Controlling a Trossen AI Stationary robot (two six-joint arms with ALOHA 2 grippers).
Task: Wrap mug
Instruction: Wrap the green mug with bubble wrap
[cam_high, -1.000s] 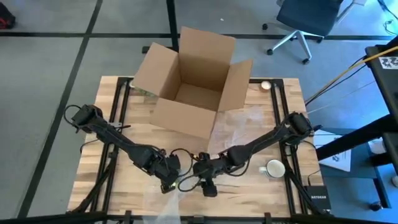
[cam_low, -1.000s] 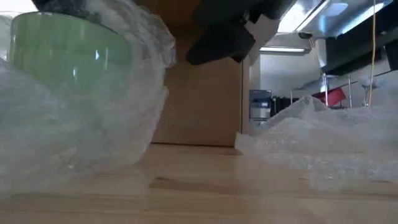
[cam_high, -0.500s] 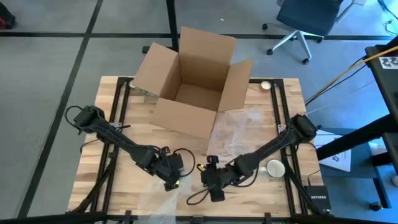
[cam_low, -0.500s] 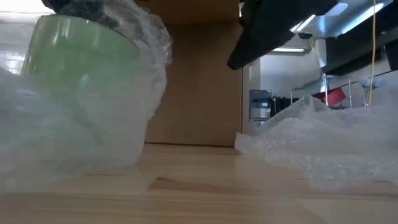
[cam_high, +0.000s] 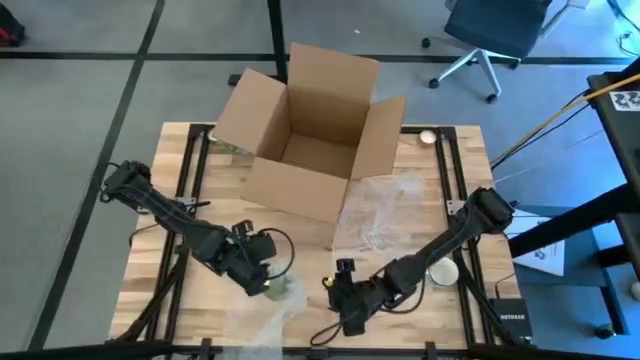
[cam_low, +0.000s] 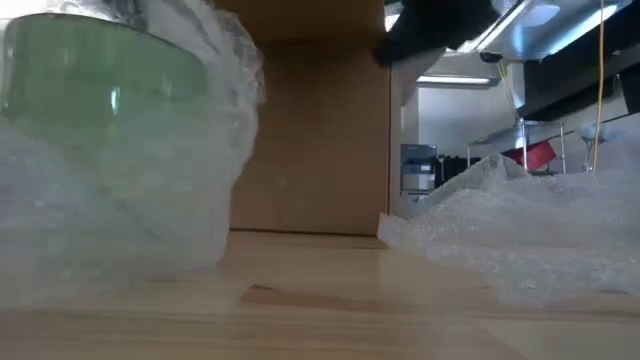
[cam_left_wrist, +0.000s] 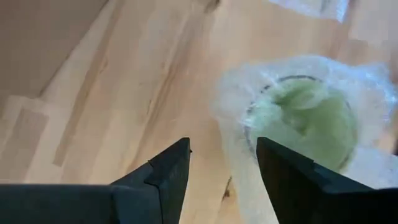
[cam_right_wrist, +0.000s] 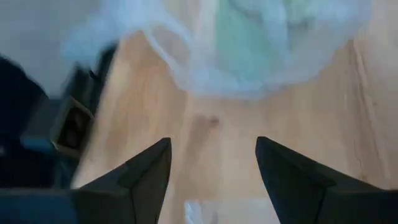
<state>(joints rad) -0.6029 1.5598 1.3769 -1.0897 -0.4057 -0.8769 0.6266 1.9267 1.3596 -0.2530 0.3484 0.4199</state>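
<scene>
Green mug (cam_high: 279, 290) half-swaddled in bubble wrap (cam_low: 130, 200) near the counter's (cam_high: 200, 225) front edge.

The mug stands upright, mouth up, as the left wrist view looks down into it. The left gripper (cam_left_wrist: 221, 168) hovers above it with jaws spread, the mug just beyond their tips, not held. The right gripper (cam_right_wrist: 211, 168), jaws also spread and empty, sits just beside it along the front edge. A cardboard box (cam_high: 310, 135) fills the back edge; bare wood lies between.
</scene>
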